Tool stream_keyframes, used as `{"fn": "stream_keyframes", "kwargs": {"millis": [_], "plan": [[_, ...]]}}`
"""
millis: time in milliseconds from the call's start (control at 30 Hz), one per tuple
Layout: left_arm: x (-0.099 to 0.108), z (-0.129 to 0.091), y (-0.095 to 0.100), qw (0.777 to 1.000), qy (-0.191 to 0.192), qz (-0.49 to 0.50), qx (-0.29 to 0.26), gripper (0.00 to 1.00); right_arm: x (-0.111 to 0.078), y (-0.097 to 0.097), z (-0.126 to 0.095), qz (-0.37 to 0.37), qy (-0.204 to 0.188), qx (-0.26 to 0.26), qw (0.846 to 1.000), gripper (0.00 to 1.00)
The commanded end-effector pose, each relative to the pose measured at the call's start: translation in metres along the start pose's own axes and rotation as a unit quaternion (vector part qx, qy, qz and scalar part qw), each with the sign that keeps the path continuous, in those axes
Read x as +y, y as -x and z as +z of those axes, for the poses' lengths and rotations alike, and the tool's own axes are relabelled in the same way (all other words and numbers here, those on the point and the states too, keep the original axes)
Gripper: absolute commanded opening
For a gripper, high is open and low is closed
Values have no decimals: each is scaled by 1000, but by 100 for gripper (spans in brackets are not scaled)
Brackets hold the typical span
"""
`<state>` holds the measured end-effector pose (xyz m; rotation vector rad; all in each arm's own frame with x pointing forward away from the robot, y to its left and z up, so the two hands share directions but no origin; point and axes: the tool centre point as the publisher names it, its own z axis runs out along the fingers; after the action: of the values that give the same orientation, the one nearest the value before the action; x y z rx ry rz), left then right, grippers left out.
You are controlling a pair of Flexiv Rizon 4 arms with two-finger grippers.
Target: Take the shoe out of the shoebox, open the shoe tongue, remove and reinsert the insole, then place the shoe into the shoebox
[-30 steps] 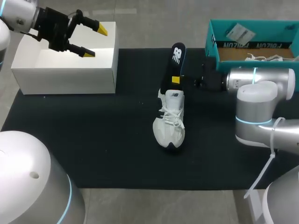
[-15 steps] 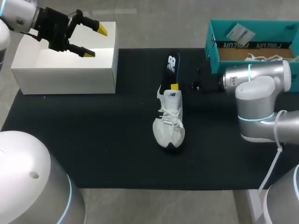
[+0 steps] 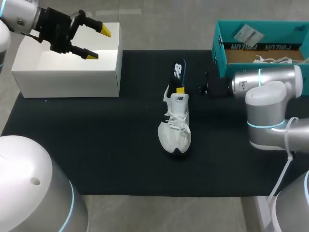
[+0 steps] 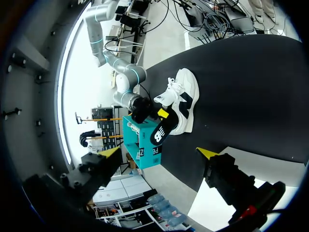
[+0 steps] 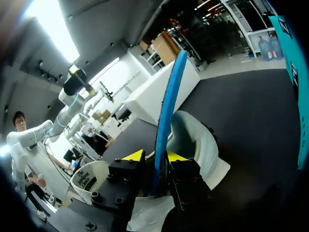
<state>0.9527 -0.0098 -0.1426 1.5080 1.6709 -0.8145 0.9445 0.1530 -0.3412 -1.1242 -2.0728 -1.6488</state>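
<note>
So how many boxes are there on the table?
2. A white box sits at the left end of the black mat, below the left gripper. A teal shoebox sits at the far right corner, open on top. None seems hidden.

Both arms were smooth, silvery tubes with rounded joints. The left arm (image 3: 18, 17) looked paler, and the right arm (image 3: 270, 83) was banded by thin, glowing blue rings (image 3: 261, 124). A white cable tie (image 3: 279, 166) trailed from the right one. The left jaws and right jaws were matt black blocks dotted with small screws (image 5: 116, 200), ending in bright yellow wedge tips (image 3: 105, 30). A big white dome (image 3: 29, 188) with its own blue ring bulged nearest.
</note>
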Motion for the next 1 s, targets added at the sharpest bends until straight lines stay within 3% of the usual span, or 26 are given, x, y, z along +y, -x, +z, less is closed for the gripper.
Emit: {"fn": "stream_keyframes", "kwargs": {"millis": [33, 233, 300, 333, 367, 700, 1000], "plan": [[1, 0, 0, 1000, -1, 0, 2, 100, 16, 1, -3, -14, -2, 1, 1000, 47], [1, 0, 0, 1000, -1, 0, 2, 100, 36, 10, -2, -28, -8, 1, 1000, 40], [1, 0, 0, 1000, -1, 0, 2, 100, 38, 12, 0, -29, -11, 0, 1000, 25], [1, 0, 0, 1000, -1, 0, 2, 100, 38, 13, 2, -29, -13, 1, 999, 9], [1, 0, 0, 1000, -1, 0, 2, 100, 37, 16, 2, -28, -17, 1, 999, 0], [1, 0, 0, 1000, -1, 0, 2, 100, 2, 26, 12, 15, -26, 13, 999, 0], [1, 0, 0, 1000, -1, 0, 2, 100, -35, 5, 17, 49, -36, 24, 998, 0]]}}
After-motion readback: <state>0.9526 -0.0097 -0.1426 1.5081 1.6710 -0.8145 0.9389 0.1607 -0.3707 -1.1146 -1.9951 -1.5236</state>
